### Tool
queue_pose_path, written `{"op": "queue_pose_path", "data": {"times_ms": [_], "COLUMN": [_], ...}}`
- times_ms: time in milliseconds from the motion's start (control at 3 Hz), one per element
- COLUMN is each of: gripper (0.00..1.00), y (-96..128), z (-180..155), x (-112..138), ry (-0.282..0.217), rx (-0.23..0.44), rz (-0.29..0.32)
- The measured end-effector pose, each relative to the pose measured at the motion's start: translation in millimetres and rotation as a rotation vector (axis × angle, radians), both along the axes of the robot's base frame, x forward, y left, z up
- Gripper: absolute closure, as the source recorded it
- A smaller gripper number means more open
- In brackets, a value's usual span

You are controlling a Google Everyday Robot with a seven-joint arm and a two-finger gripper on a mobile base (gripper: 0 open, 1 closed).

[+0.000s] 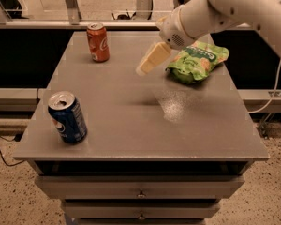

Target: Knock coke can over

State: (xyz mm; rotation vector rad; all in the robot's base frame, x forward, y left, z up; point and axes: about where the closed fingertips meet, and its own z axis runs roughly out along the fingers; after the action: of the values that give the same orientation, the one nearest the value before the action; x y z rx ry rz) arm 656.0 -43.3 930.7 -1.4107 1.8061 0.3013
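The orange-red coke can (98, 42) stands upright at the far left of the grey table top (131, 125). My gripper (146, 65) hangs above the middle of the table's far half, at the end of the white arm that reaches in from the upper right. It is to the right of the coke can, with a clear gap between them. It holds nothing that I can see.
A blue Pepsi can (67, 117) stands upright near the front left corner. A green chip bag (197, 61) lies at the far right, just to the right of the gripper. Drawers (140, 191) sit under the table top. A rail runs behind the table.
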Motion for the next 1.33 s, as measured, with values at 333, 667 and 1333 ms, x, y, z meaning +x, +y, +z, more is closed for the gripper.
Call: {"op": "queue_pose_path", "data": {"times_ms": [333,667,1333], "gripper": [0.0,0.0,0.0], "y": [28,63,122], "z": [-17,-28,-39], "x": [49,98,164], "ry": [-0.013,-0.023,-0.023], "rx": [0.111,0.237,0.431], "rz": [-0.011,-0.028,-0.051]}}
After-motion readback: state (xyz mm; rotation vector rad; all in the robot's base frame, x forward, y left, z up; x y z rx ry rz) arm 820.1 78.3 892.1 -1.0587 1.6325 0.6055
